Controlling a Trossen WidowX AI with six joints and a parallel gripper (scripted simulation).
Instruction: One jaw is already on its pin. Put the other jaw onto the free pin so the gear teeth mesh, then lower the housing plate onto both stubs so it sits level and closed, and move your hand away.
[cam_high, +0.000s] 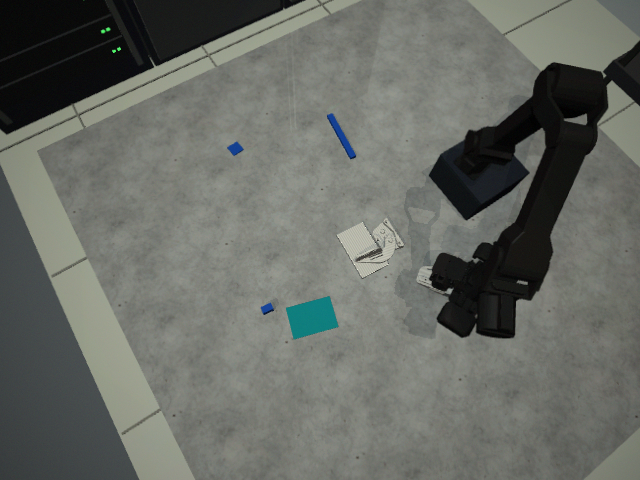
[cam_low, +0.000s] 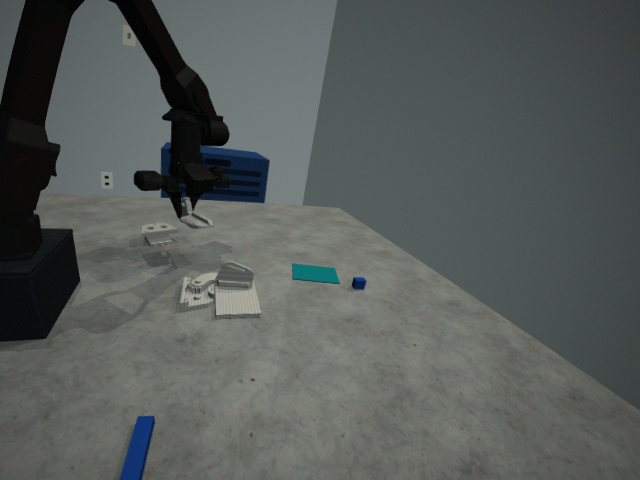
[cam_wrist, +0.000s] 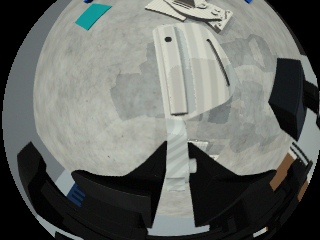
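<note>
My gripper is shut on the loose white jaw. It holds the jaw by its narrow stem above the table, with the broad ribbed part out ahead of the fingers. The white base with its ribbed slab lies on the table, apart from the held jaw. The other jaw is on it, its fan-shaped plate standing up over the slab. The white housing plate, with two holes, is behind the base in the exterior view; the arm hides it in the top view.
A teal sheet and a small blue block lie beyond the base. A blue bar and a blue square lie farther off. The arm's dark base block stands nearby.
</note>
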